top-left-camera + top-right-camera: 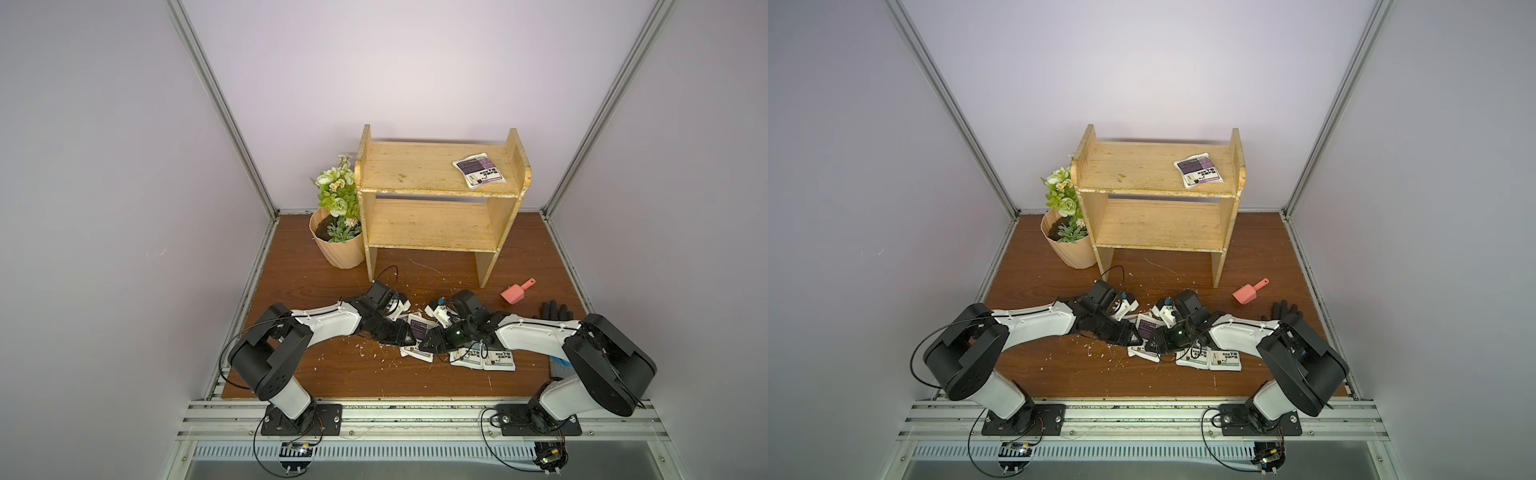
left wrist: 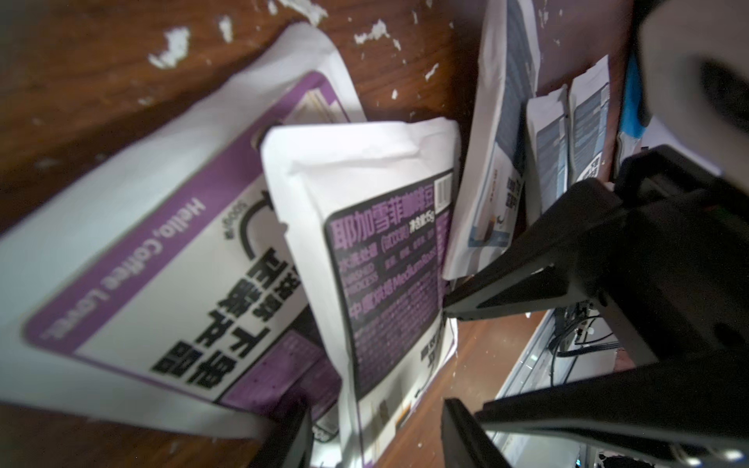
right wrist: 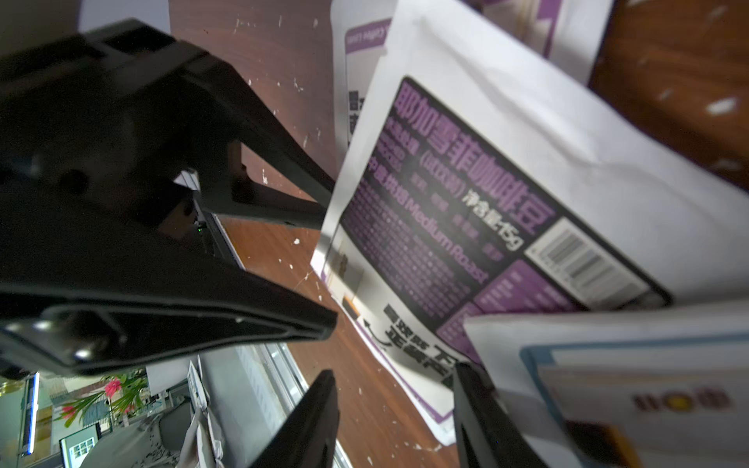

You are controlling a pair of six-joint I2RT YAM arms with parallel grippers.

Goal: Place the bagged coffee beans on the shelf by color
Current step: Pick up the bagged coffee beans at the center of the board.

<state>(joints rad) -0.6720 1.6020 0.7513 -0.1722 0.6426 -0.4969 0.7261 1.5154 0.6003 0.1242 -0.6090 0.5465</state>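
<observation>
Purple-blocked white pouch (image 2: 385, 263), yellowish shelf (image 1: 415, 170)

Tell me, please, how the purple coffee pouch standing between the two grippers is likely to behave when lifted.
Probably floppy: the purple pouch looks thin, and its white top is creased. Likely light for its size: it stands tilted over the flat pouch beneath without visibly pressing it down. Its smooth film may slip when pinched.
</observation>
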